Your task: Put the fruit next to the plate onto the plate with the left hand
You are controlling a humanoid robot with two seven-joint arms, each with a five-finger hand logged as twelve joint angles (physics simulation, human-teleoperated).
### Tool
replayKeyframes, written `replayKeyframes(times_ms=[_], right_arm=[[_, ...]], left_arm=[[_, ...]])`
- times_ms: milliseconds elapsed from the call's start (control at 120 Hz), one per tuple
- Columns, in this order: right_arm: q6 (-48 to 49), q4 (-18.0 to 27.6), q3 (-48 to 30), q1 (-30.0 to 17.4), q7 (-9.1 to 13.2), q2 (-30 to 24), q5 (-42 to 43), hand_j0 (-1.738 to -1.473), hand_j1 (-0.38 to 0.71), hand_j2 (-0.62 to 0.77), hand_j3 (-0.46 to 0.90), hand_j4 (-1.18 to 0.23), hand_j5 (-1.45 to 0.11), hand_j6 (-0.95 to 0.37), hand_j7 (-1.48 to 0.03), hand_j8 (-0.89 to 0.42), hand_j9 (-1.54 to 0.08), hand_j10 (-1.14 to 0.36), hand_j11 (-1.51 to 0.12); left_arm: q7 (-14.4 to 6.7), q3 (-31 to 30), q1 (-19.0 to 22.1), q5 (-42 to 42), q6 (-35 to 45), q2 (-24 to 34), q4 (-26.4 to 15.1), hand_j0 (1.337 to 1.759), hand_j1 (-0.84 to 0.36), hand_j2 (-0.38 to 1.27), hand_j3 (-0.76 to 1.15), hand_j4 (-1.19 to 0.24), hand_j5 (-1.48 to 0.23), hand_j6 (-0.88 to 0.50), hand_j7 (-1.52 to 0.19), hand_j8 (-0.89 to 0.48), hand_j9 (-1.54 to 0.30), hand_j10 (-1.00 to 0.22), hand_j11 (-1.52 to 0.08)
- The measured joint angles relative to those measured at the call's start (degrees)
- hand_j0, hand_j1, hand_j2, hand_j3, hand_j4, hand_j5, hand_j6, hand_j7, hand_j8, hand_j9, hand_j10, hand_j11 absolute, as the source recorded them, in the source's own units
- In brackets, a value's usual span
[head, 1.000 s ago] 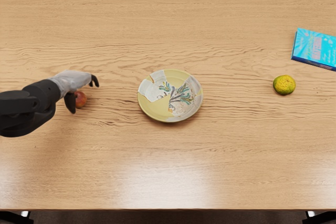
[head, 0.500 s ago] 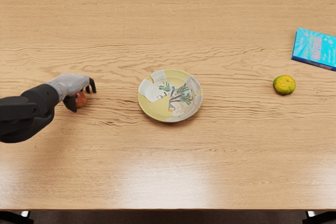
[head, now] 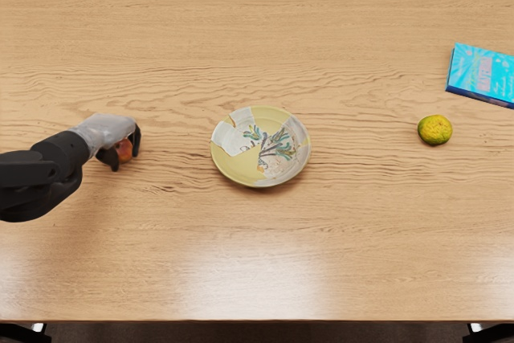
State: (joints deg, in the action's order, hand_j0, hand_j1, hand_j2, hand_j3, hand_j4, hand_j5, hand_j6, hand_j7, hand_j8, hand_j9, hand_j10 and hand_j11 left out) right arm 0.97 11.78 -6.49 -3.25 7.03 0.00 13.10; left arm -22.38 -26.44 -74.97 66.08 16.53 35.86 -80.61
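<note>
here, the left hand (head: 112,139) cups the small red fruit (head: 125,149) on the table (head: 257,263), left of the plate (head: 233,173).
the dark fingers are curled around the fruit, which shows only as a reddish patch under the hand and seems to rest on the wood, apart from the plate. the hold looks shallow to me: if the fingers have not got past the widest part, the round fruit may squirt out and roll as the hand lifts. a hasty carry to the right could shake it loose short of the rim, or drop it on the sloped edge so that it rolls off. the yellow-green fruit (head: 434,129) and the blue book (head: 482,75) lie well apart at the right, unlikely to be disturbed. the right hand is out of view.
</note>
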Motion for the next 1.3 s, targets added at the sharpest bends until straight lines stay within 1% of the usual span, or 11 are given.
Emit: replayKeyframes(times_ms=[317,458,542,708,725,750,792,825,833,1025,1300], right_arm=[[0.0,0.0,0.0,0.0,0.0,0.0,0.0,-1.658,-0.31,-0.01,0.0,-0.03,-0.04,-0.03,-0.04,-0.03,-0.04,-0.03,-0.04],[0.0,0.0,0.0,0.0,0.0,0.0,0.0,-1.658,-0.31,-0.01,0.0,-0.03,-0.04,-0.03,-0.04,-0.03,-0.04,-0.03,-0.04],[0.0,0.0,0.0,0.0,0.0,0.0,0.0,-1.658,-0.31,-0.01,0.0,-0.03,-0.04,-0.03,-0.04,-0.03,-0.04,-0.03,-0.04],[0.0,0.0,0.0,0.0,0.0,0.0,0.0,-1.658,-0.31,-0.01,0.0,-0.03,-0.04,-0.03,-0.04,-0.03,-0.04,-0.03,-0.04],[0.0,0.0,0.0,0.0,0.0,0.0,0.0,-1.658,-0.31,-0.01,0.0,-0.03,-0.04,-0.03,-0.04,-0.03,-0.04,-0.03,-0.04],[0.0,0.0,0.0,0.0,0.0,0.0,0.0,-1.658,-0.31,-0.01,0.0,-0.03,-0.04,-0.03,-0.04,-0.03,-0.04,-0.03,-0.04],[0.0,0.0,0.0,0.0,0.0,0.0,0.0,-1.658,-0.31,-0.01,0.0,-0.03,-0.04,-0.03,-0.04,-0.03,-0.04,-0.03,-0.04],[0.0,0.0,0.0,0.0,0.0,0.0,0.0,-1.658,-0.31,-0.01,0.0,-0.03,-0.04,-0.03,-0.04,-0.03,-0.04,-0.03,-0.04],[0.0,0.0,0.0,0.0,0.0,0.0,0.0,-1.658,-0.31,-0.01,0.0,-0.03,-0.04,-0.03,-0.04,-0.03,-0.04,-0.03,-0.04],[0.0,0.0,0.0,0.0,0.0,0.0,0.0,-1.658,-0.31,-0.01,0.0,-0.03,-0.04,-0.03,-0.04,-0.03,-0.04,-0.03,-0.04],[0.0,0.0,0.0,0.0,0.0,0.0,0.0,-1.658,-0.31,-0.01,0.0,-0.03,-0.04,-0.03,-0.04,-0.03,-0.04,-0.03,-0.04]], left_arm=[[0.0,0.0,0.0,-0.4,0.0,-0.5,0.4,1.664,-0.35,0.22,0.42,-0.84,-1.13,-0.31,-1.14,-0.3,-1.16,-0.64,-1.17],[-0.1,0.1,0.1,-0.5,-0.3,-0.7,0.6,1.669,-0.35,0.12,0.58,-0.88,-1.09,-0.31,-1.15,-0.29,-1.18,-0.62,-1.2],[-0.2,-0.1,0.4,-0.2,-0.3,-1.0,0.8,1.679,-0.32,-0.11,0.79,-0.89,-1.04,-0.32,-1.13,-0.29,-1.2,-0.64,-1.22],[-0.1,-0.2,0.5,0.2,-0.2,-1.1,0.9,1.67,-0.28,-0.2,0.79,-0.93,-0.97,-0.35,-1.1,-0.3,-1.2,-0.68,-1.21],[0.0,-0.2,0.5,0.3,-0.3,-0.8,0.9,1.649,-0.28,-0.21,0.79,-0.92,-0.97,-0.34,-1.14,-0.3,-1.21,-0.68,-1.21],[0.0,-0.2,0.5,0.2,-0.4,-0.2,0.7,1.607,-0.28,-0.22,0.73,-0.91,-0.99,-0.32,-1.14,-0.28,-1.21,-0.67,-1.22],[-0.1,-0.2,0.4,0.1,-0.5,0.0,0.6,1.589,-0.32,-0.18,0.75,-0.88,-1.03,-0.27,-1.16,-0.26,-1.22,-0.67,-1.23],[0.0,-0.2,0.3,-0.2,-0.5,0.5,0.3,1.567,-0.32,-0.15,0.64,-0.87,-1.04,-0.26,-1.16,-0.27,-1.22,-0.69,-1.23],[0.0,-0.2,0.2,-0.2,-0.6,0.7,0.3,1.634,-0.32,-0.08,0.69,-0.88,-1.05,-0.27,-1.16,-0.27,-1.22,-0.69,-1.23],[0.0,0.5,-2.1,-1.1,-0.8,4.2,-2.5,1.638,-0.32,0.15,0.27,-0.86,-1.12,-0.33,-1.17,-0.32,-1.21,-0.76,-1.22],[0.0,4.0,-7.3,-5.6,-3.9,6.3,-7.2,1.64,-0.38,0.28,0.07,-0.83,-1.2,-0.29,-1.19,-0.31,-1.2,-0.79,-1.22]])
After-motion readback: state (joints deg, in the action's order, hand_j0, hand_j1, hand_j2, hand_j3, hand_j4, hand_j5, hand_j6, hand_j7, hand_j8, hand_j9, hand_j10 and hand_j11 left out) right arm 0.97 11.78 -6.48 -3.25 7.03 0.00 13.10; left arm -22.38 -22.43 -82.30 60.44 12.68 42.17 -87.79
